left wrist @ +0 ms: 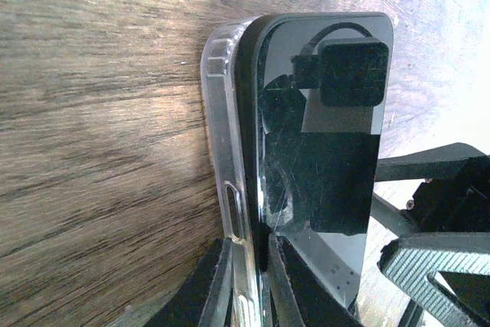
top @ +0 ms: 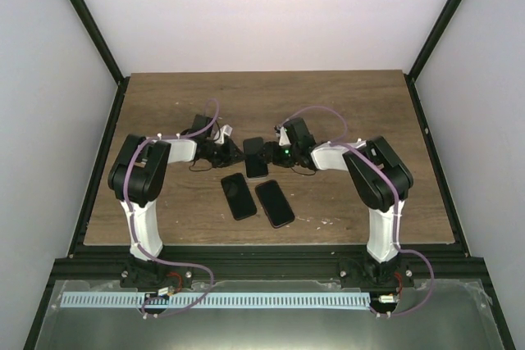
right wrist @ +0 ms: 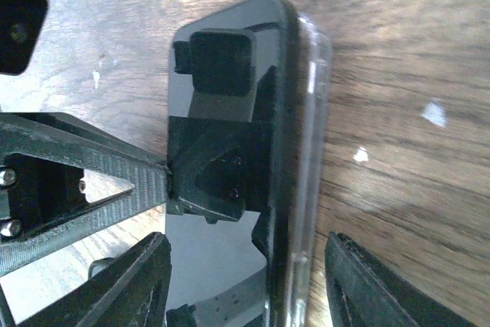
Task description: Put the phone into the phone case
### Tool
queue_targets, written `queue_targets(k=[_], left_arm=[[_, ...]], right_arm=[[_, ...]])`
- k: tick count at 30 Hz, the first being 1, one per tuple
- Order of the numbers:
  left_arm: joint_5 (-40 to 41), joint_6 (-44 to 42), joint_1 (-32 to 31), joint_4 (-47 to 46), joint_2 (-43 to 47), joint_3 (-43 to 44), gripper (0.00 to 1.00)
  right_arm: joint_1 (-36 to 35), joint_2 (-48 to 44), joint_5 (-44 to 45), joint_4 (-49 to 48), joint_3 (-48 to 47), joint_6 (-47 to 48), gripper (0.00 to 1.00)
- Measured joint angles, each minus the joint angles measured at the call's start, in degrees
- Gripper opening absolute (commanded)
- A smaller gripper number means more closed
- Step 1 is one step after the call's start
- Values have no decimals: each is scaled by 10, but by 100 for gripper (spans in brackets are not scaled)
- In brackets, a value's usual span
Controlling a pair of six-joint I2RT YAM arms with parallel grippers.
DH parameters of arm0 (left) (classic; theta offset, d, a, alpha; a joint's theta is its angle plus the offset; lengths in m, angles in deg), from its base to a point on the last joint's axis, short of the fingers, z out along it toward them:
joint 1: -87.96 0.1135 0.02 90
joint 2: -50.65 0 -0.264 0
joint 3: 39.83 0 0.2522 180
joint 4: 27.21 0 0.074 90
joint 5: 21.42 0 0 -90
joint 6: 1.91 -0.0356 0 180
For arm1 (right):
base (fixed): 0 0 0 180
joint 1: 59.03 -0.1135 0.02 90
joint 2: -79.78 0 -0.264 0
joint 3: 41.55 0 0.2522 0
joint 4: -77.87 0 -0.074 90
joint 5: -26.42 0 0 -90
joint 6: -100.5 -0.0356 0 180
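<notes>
Clear phone case (left wrist: 220, 151) holding a black phone (left wrist: 321, 151), mid-surface (left wrist: 92, 128).
The phone lies in the case; whether fully seated, I cannot tell. The left end effector (left wrist: 249, 273) pinches narrowly on the case's side wall; the right end effector (right wrist: 245, 281) straddles both, wide.

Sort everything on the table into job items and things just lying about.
Job: phone between the arms; clear case.
Lying about: left spare phone; right spare phone, both nearer the arm bases.
</notes>
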Motion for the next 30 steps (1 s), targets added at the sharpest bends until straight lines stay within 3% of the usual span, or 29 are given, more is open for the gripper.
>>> queue_targets(k=[5, 25, 30], left_arm=[[0, -2, 1, 0, 0, 0, 14], [-16, 5, 25, -36, 7, -31, 17], [-16, 7, 28, -37, 8, -31, 13]], right_arm=[[-5, 11, -15, -35, 0, -12, 63], [20, 37, -134, -233, 49, -156, 61], [23, 49, -146, -259, 51, -179, 61]])
